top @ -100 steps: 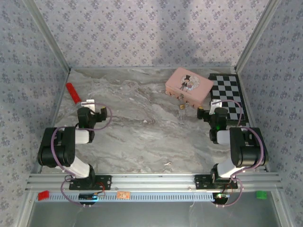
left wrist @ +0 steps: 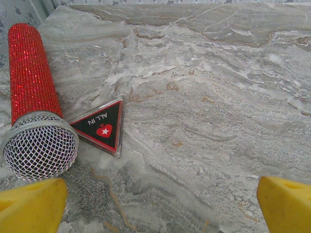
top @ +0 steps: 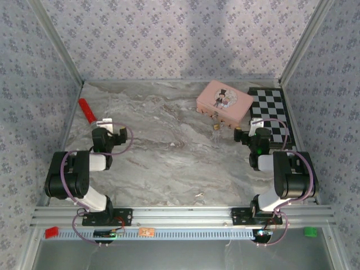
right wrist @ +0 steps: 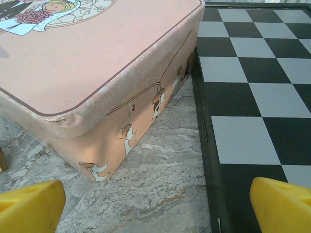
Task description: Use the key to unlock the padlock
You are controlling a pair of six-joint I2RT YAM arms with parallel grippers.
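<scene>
The left tool [left wrist: 158, 208], released and empty, hangs near a red microphone [left wrist: 31, 87] and a triangular card [left wrist: 102, 127], the right tool [right wrist: 158, 206], likewise released, faces a corner of the pink tin [right wrist: 87, 58] beside a chessboard [right wrist: 252, 73], and the small brass padlock [top: 216, 127] lies on the marble counter [top: 169, 169] just beside the tin

Glittery microphone [left wrist: 30, 73], smooth marbled table [left wrist: 218, 107]

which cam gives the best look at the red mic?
Left wrist: the microphone lies close up, its red glitter handle and mesh head sharp, beside a triangular card. Top external shows it as just a small red stick, no detail.
</scene>
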